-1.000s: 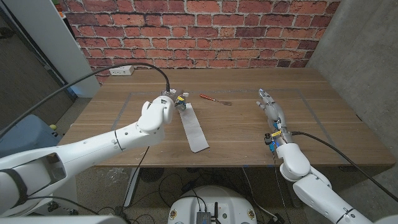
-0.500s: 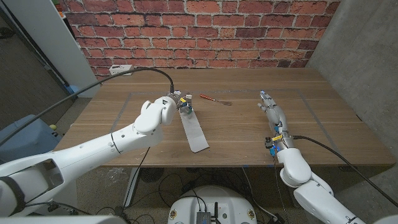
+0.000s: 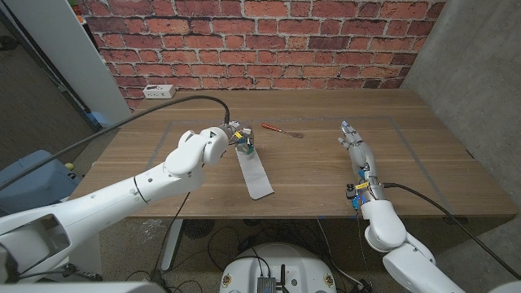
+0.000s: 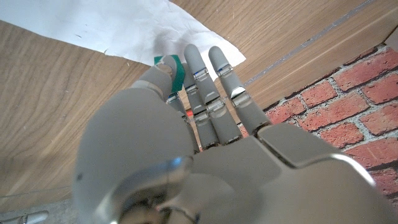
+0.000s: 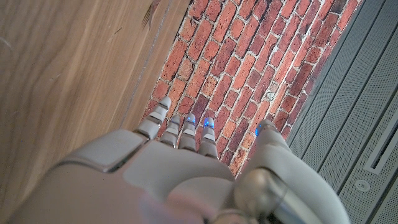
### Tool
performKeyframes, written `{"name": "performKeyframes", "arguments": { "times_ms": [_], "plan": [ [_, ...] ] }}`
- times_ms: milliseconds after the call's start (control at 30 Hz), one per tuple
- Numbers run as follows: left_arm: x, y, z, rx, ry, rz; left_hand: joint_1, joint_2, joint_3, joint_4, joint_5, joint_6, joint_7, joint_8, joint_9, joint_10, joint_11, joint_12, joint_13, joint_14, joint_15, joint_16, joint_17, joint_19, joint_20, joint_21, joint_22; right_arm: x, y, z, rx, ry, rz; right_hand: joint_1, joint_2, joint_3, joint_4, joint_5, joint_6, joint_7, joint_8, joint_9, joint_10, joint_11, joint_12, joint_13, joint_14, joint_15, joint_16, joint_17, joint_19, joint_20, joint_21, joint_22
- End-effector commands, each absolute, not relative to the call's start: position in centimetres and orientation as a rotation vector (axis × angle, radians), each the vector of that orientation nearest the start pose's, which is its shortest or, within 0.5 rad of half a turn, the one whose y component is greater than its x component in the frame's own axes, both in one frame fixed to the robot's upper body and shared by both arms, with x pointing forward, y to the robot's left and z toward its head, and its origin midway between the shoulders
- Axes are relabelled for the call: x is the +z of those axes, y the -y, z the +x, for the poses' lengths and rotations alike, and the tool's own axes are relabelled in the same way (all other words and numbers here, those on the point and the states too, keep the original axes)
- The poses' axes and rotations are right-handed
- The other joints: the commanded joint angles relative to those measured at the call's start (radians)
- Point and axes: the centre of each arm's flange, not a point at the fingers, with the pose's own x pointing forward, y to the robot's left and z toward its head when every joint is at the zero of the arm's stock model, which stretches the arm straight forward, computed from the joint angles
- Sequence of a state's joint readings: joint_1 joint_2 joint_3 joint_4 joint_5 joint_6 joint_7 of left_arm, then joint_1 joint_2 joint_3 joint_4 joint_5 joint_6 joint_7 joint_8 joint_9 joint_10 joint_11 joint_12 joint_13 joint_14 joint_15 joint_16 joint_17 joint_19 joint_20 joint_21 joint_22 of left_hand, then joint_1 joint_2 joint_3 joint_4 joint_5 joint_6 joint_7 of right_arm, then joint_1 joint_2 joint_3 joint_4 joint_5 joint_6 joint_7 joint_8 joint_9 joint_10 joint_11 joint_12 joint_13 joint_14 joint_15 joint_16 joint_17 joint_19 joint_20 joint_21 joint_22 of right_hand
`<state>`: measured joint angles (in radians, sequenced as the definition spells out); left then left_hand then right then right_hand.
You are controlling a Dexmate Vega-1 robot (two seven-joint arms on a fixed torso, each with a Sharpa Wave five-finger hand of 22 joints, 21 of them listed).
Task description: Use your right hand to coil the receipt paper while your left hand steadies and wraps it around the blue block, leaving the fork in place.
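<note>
Fingers (image 4: 221, 74) of the left hand (image 3: 218, 140) are reaching over the far end of the receipt paper (image 3: 254, 170), and in the left wrist view they are lying long and straight with their tips on the white sheet, beside the blue block (image 4: 171, 65) tucked against the thumb side. That hand is actually gripping the block.

Starting at the near edge of the wooden table (image 3: 163, 183), the strip's free end is lying flat on the wood, close to that edge. From there the paper is running away from the robot and slanting toward its left, up to the block (image 3: 247, 147), which the left hand is holding over the far end of the strip.

Over on the other side, the right hand (image 3: 356, 146) is hovering or standing well apart from the paper, fingers stretched forward and slightly spread, holding nothing. The right wrist view is showing those fingers (image 5: 186, 130) extended toward the brick wall (image 5: 236, 56).

Farther back, between the two hands, the fork (image 3: 282, 130) with its red handle is lying on the table, just beyond the block and apart from both hands.
</note>
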<state>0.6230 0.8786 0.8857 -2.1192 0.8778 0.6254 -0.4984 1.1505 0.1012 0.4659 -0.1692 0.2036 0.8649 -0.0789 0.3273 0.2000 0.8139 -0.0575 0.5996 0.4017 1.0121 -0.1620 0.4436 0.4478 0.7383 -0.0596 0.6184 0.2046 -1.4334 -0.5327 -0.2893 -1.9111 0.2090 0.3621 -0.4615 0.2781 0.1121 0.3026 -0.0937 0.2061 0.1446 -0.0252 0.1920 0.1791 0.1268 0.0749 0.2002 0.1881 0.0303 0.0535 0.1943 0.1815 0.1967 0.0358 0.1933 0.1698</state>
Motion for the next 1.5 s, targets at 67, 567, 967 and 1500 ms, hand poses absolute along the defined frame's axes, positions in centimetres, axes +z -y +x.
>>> {"name": "performKeyframes", "arguments": {
  "times_ms": [67,567,967,1500],
  "plan": [
    [1.5,-15.6,53.6,-0.12,0.431,1.931,0.036,0.055,0.016,0.019,-0.007,0.095,0.039,0.014,0.053,0.074,-0.074,-0.013,0.078,-0.006,-0.065,-0.014,0.0,-0.027,-0.004,0.007,-0.001,-12.8,22.4,47.3,-0.033,0.732,-0.057,0.006,0.001,0.002,-0.005,-0.002,0.006,0.001,-0.001,0.004,0.008,0.002,-0.001,0.003,0.005,0.006,-0.002,0.003,0.011,-0.003,0.003,0.004],
    [0.2,-15.9,53.5,-0.148,0.531,2.054,0.064,0.015,-0.016,-0.002,-0.034,0.123,-0.017,0.019,0.042,0.104,-0.119,-0.069,0.022,-0.04,-0.08,-0.058,-0.017,-0.194,-0.004,-0.016,-0.002,-13.2,21.6,46.3,-0.063,0.729,-0.058,0.003,0.003,0.002,-0.004,-0.002,0.006,0.001,-0.001,0.004,0.01,0.003,-0.001,0.003,0.007,0.006,-0.001,0.004,0.012,-0.004,0.004,0.004],
    [-1.1,-16.0,54.8,-0.105,0.554,2.085,0.073,0.022,-0.042,0.004,-0.035,0.127,-0.023,0.017,0.037,0.11,-0.126,-0.088,0.011,-0.078,-0.079,-0.064,-0.006,-0.229,0.013,-0.015,-0.001,-12.9,21.3,46.2,-0.065,0.719,-0.069,0.001,0.003,0.002,-0.004,-0.003,0.007,0.0,-0.001,0.004,0.009,0.002,-0.002,0.003,0.008,0.008,-0.001,0.004,0.013,-0.004,0.004,0.004],
    [-1.8,-15.3,56.0,-0.057,0.632,2.084,0.079,0.028,-0.055,0.006,-0.031,0.123,-0.022,0.013,0.035,0.118,-0.13,-0.09,0.018,-0.073,-0.08,-0.06,-0.004,-0.228,0.007,-0.007,-0.002,-12.8,21.6,46.5,-0.073,0.708,-0.066,0.001,0.002,0.002,-0.006,-0.003,0.008,0.0,-0.001,0.004,0.009,0.002,-0.002,0.003,0.009,0.01,-0.001,0.004,0.013,-0.002,0.003,0.004]
  ]
}}
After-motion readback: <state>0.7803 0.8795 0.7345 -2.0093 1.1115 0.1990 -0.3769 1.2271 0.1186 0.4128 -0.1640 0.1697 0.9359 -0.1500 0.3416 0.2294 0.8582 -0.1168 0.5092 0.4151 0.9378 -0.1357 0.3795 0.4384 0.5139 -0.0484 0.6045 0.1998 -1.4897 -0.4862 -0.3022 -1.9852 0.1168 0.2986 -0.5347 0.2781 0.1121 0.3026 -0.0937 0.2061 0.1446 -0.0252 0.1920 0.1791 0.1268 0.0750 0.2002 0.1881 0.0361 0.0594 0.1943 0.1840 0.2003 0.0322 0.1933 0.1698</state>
